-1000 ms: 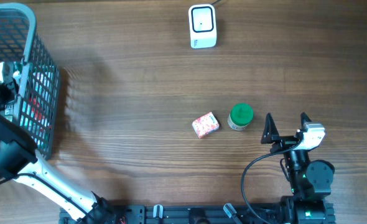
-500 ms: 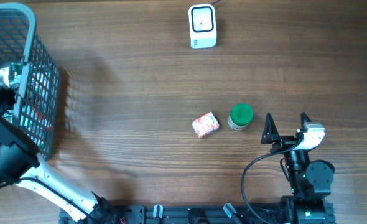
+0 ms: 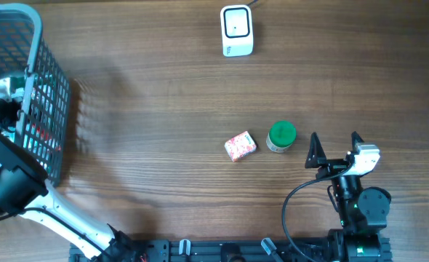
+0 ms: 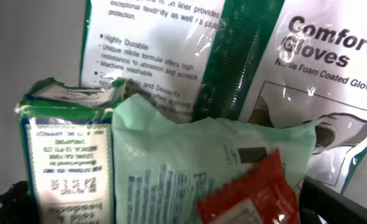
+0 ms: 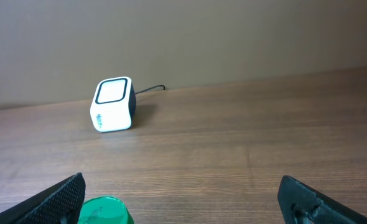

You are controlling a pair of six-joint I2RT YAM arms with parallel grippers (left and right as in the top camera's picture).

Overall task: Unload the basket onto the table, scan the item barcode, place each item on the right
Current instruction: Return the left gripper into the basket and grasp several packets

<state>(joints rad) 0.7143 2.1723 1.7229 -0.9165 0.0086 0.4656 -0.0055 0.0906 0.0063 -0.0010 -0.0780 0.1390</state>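
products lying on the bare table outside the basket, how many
2: a small pink box near the middle of the table and a green-lidded jar just right of it, apart. Others in the basket are partly hidden.

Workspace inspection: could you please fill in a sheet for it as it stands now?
Surface: wooden table, no spills seen.
Job's things: white scanner at the far edge; pink box and green-lidded jar side by side, apart.
Job's things too: plastic basket at the left, holding a glove pack, pale green packet, red packet and green-white box.
Grippers: left gripper open, inside the basket; right gripper open, empty, beside the jar.
Cables: scanner cable; black arm cable.
Surroundings: plain wall.
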